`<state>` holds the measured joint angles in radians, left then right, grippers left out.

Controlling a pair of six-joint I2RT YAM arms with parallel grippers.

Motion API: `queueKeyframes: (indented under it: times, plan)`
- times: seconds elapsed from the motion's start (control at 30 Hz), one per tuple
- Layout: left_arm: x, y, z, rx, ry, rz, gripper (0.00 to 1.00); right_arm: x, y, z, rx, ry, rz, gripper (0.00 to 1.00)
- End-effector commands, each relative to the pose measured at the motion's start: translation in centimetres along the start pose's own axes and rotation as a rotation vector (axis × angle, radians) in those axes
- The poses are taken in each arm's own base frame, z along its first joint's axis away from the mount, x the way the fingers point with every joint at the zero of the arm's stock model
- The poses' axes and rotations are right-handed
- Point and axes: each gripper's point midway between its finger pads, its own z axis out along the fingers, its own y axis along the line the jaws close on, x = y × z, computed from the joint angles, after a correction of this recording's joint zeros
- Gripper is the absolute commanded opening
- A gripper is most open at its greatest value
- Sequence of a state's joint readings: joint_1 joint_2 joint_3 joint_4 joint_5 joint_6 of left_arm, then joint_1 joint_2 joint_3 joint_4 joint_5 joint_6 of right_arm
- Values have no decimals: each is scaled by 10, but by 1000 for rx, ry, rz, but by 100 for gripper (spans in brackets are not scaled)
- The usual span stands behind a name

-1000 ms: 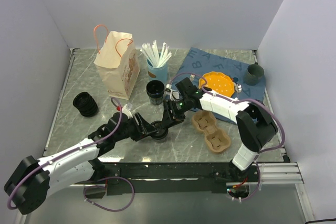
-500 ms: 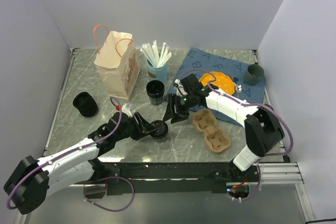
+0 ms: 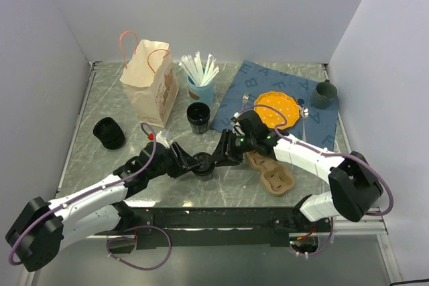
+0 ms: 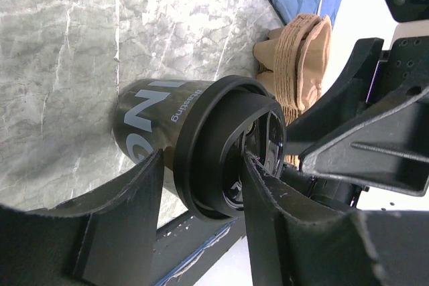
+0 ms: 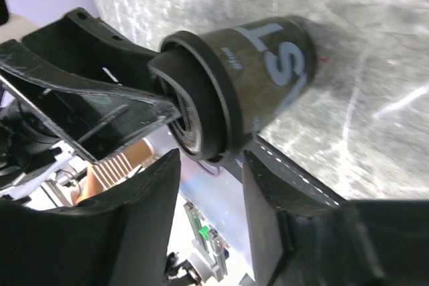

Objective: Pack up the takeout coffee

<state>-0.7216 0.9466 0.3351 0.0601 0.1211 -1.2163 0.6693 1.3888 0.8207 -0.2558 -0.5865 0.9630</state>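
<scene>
The takeout coffee (image 3: 204, 165), a black cup with a black lid, stands upright near the table's front edge. My left gripper (image 3: 194, 163) reaches it from the left. In the left wrist view its fingers (image 4: 134, 192) close on either side of the lidded top of the coffee (image 4: 174, 132). My right gripper (image 3: 221, 158) is at the cup's right side, up at the lid and partly open. In the right wrist view the coffee (image 5: 261, 78) sits just beyond the right gripper (image 5: 211, 157), with the edge of its lid between the fingertips.
A cardboard cup carrier (image 3: 269, 165) lies right of the cup. A lidless black cup (image 3: 198, 117), a light-blue straw cup (image 3: 201, 88) and a paper bag (image 3: 149, 88) stand behind. Black lids (image 3: 108, 132) sit left. A blue mat (image 3: 281, 85) holds an orange plate (image 3: 276, 106) and a grey-green mug (image 3: 324, 94).
My right gripper backed off from the cup's top, then moved back in to the lid as the right arm swung outward. The left gripper and the cup have stayed in place.
</scene>
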Motion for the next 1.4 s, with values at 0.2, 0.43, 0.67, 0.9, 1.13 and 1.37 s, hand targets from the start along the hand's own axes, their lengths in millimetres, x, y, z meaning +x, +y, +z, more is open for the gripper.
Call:
queueKeyframes:
  times: [0.2,0.43,0.67,0.9,1.13,1.37]
  plan:
    - [11,59,-1,-227,19,22,50,-1,6,4,-64,-94,24,42]
    - [13,64,-2,-237,23,16,50,2,3,7,-68,-113,52,39]
    - [14,65,-3,-242,22,12,49,3,2,13,-94,-138,101,34]
    - [20,70,-2,-238,35,-18,49,-13,-17,28,-52,-175,38,16]
    - [23,73,-2,-261,34,-28,49,-23,-42,31,13,-194,-58,10]
    - [24,80,-2,-287,25,-58,49,-33,-37,42,-34,-120,-174,12]
